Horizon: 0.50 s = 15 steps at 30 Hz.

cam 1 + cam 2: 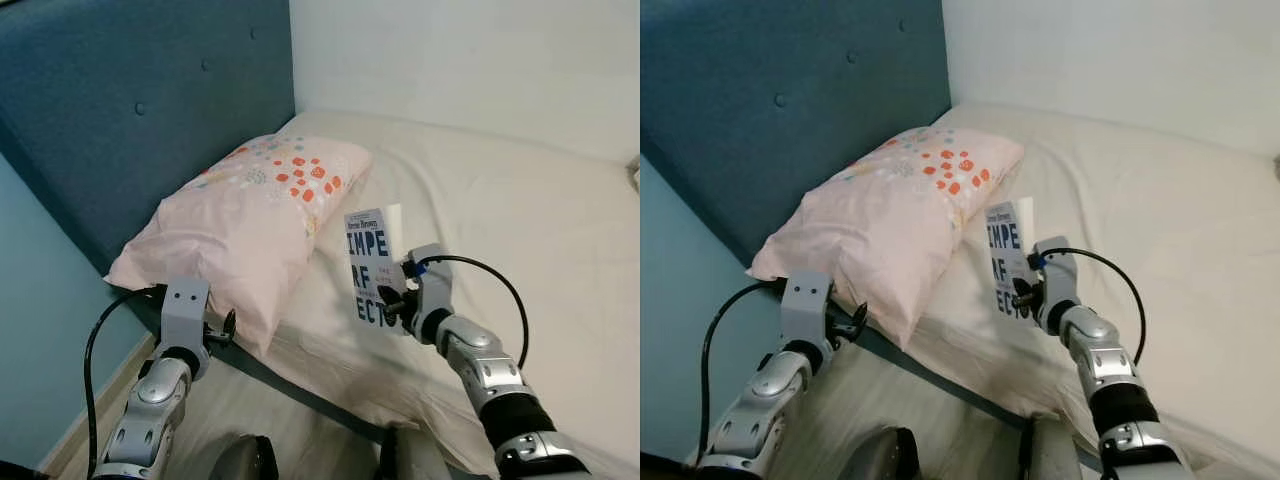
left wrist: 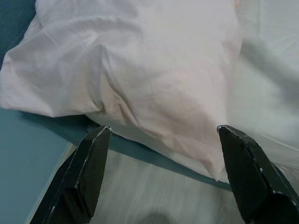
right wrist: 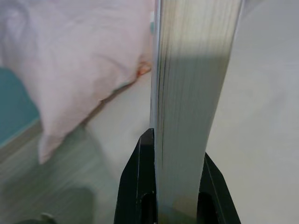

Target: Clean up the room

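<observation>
Our right arm reaches forward over the near edge of the bed, wrist raised, its right gripper (image 1: 392,296) with jaws clamped on the lower end of an upright book (image 1: 370,262). Our left arm is bent low by the bed's near edge, its left gripper (image 2: 163,172) with jaws spread wide, holding nothing.

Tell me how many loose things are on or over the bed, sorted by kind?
Pillows: 1, the pink pillow lying by the blue headboard.
Books: 1, the book held upright over the bed in the right gripper.
Total: 2.
</observation>
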{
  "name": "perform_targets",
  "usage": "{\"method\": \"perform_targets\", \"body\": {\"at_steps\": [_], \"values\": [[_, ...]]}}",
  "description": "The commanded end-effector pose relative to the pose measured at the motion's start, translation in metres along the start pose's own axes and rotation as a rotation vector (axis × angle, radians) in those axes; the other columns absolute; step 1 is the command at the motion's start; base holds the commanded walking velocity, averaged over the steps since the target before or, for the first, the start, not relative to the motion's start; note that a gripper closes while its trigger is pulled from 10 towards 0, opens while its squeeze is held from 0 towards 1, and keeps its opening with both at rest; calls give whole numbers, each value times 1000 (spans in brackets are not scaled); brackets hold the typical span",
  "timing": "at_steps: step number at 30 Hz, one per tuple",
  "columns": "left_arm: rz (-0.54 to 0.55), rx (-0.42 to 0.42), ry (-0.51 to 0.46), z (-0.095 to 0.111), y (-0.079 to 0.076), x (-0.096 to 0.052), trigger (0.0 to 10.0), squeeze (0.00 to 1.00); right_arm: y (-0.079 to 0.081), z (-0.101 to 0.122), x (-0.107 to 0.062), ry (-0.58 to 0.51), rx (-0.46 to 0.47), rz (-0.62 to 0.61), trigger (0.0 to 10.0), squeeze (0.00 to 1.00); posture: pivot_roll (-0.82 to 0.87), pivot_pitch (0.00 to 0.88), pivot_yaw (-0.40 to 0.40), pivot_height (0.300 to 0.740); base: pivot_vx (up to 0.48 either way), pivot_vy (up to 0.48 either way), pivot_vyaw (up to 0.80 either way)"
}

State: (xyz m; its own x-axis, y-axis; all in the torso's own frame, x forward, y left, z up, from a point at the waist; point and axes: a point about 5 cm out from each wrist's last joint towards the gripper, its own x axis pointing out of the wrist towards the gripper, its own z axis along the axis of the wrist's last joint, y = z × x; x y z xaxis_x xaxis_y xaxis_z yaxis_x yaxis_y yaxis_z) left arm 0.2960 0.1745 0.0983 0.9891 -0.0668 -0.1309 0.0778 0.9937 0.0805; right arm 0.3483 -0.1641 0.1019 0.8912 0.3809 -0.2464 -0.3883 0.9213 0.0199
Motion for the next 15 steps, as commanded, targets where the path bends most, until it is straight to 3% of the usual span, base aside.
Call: {"method": "perform_targets", "body": {"at_steps": [1, 15], "values": [[11, 8, 32, -7, 6, -4, 10000, 0, 5, -4, -1, -10, 9, 5, 10000, 0, 25, 236, 46, 618, 0, 0, 0], [10, 8, 36, -7, 3, -2, 10000, 0, -4, -1, 0, 15, -1, 15, 10000, 0, 23, 228, 22, 603, 0, 0, 0]]}}
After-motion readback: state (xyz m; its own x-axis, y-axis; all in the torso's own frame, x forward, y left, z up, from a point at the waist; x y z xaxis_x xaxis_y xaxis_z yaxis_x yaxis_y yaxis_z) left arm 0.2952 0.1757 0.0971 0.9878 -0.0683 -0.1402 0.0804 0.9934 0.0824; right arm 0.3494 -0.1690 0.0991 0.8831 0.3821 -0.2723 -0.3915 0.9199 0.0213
